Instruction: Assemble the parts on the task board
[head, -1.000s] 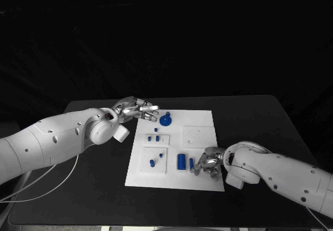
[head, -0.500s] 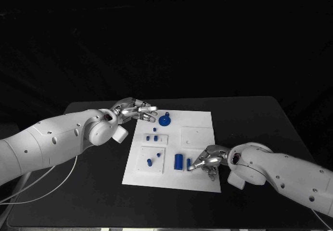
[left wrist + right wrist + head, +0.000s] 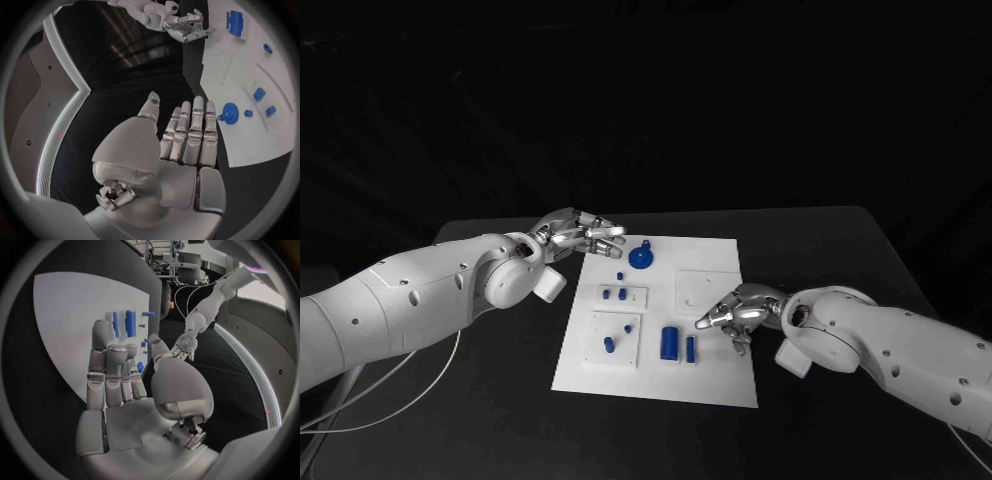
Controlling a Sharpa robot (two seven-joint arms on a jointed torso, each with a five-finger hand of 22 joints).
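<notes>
White and flat, the task board lies in the middle of the black table, its long sides running away from the robot, with shallow square panels raised on its face. Blue parts sit on it: a round disc with a small tab near the board's far edge, two short pegs side by side in a panel below the disc, a small piece with a dot beside it in the near left panel, and a thick cylinder with a thin rod just beside it toward the board's near right. The left hand hangs over the board's far left corner, close to the disc and apart from it; its wrist view shows the fingers straight and side by side with nothing in them. The right hand hovers at the board's right edge, next to the rod and cylinder; its wrist view shows the fingers partly curled in toward the palm, holding nothing. Its fingertips do not touch the board. A white cable trails across the table well left of the board. Fine shapes of the smallest parts are too small to make out.
</notes>
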